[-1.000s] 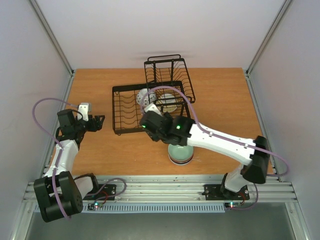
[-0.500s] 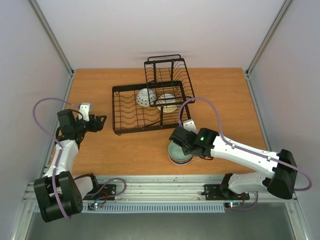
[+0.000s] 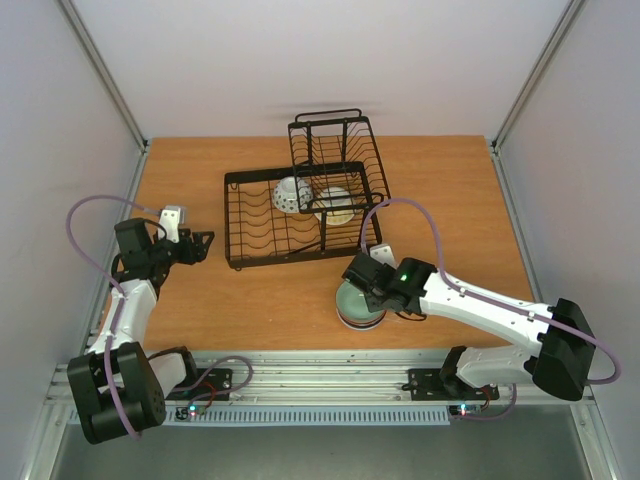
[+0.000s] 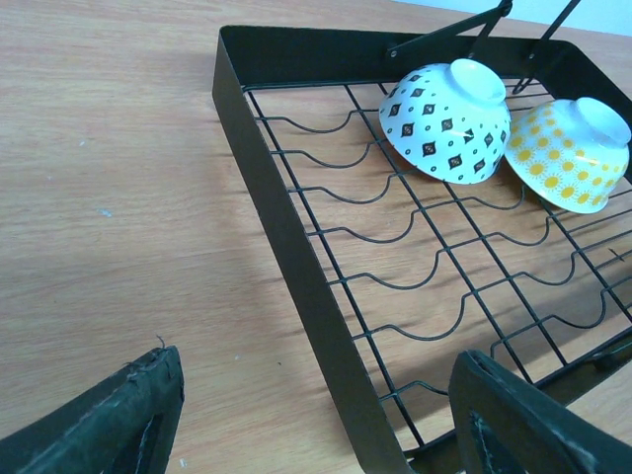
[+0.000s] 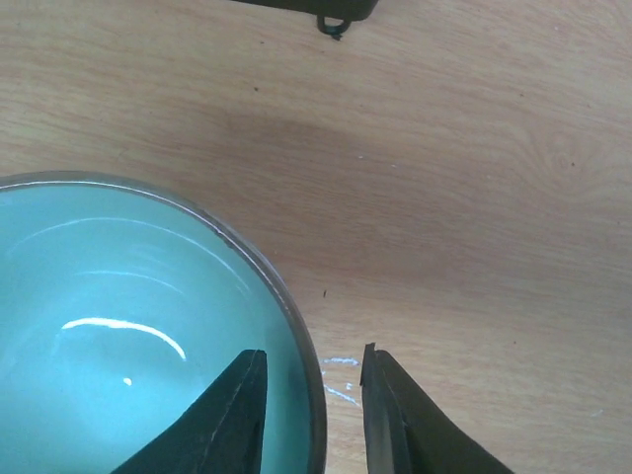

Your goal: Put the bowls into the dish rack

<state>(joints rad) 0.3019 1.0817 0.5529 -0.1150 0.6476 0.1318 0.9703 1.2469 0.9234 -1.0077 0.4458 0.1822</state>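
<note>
1. While the desk [image 3: 440,190] carries every item, the dish rack [image 3: 228,215] sits at its middle-rear, within reach of both arms. The rack is black wire, with a slotted lower tier and a raised basket [image 3: 330,140] at its far right corner.
2. Left hand [image 4: 316,355]: fingers spread wide and holding nothing. It hovers just beside the rack's near-left corner and appears to be parked clear of the loading path.
3. Right hand [image 5: 313,354]: fingers slightly apart, straddling the rim of the pale green bowl [image 5: 118,326], one finger inside and one outside. Gaps show on both sides of the rim, so no pinch is made yet. This pose suits a rim grasp, since the bowl is too wide to span.
4. Pale green bowl: upright on a stack of other bowls, in front of the rack and apart from it. The interior is glossy mint with a thin dark rim line, and the top view shows the rims of other bowls beneath it.
5. Blue-patterned bowl [image 4: 446,120] and yellow-patterned bowl [image 4: 568,153]: already in the lower tier's far right part, side by side. Both are tipped foot-up against the wires, presumably for draining.
</note>
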